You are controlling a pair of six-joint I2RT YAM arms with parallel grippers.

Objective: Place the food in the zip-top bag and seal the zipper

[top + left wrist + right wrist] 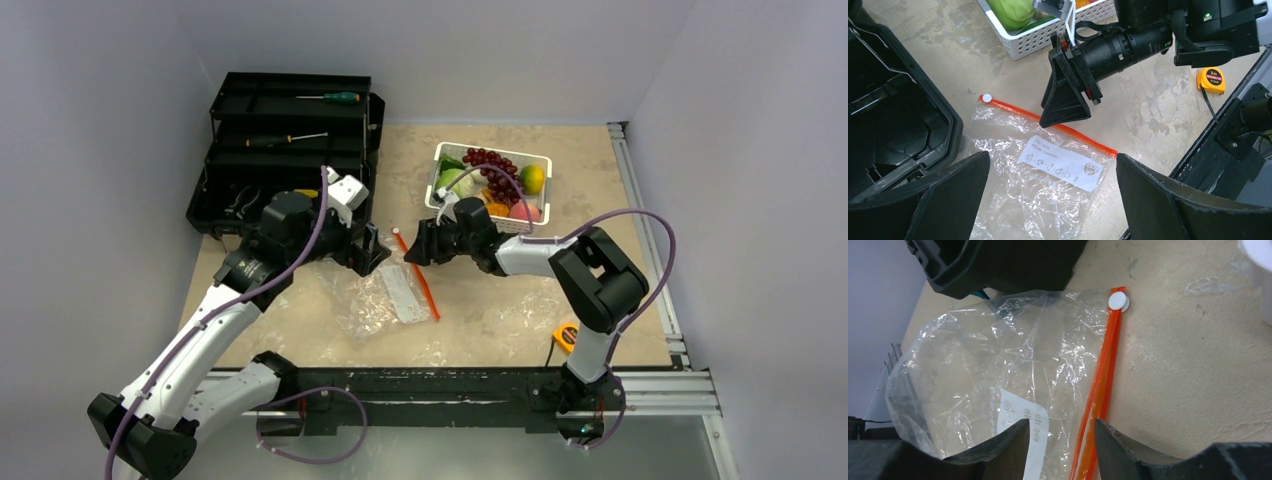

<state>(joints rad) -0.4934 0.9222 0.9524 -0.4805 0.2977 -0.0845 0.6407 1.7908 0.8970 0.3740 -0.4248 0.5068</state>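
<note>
Soft even light, faint shadows, sharp focus, small glints on the zip-top bag (973,355).

This is a robotics lab test cell, not a home or kitchen. Plain pale walls (450,50) close in a small table (620,200) with a beige stone-pattern top on three sides. A slotted aluminium rail (632,185) runs along the table's right edge, and a black mounting beam (430,385) lies along the near edge. The left arm (200,340) and right arm (600,280) are bolted there, trailing purple cables (320,395).

The props look staged. An open black toolbox (290,130) with screwdrivers (330,97) sits at the far left corner. A white perforated basket (545,190) of toy fruit and vegetables (490,160) stands by the far edge. A yellow tape measure (566,337) lies near the right arm's base.
</note>
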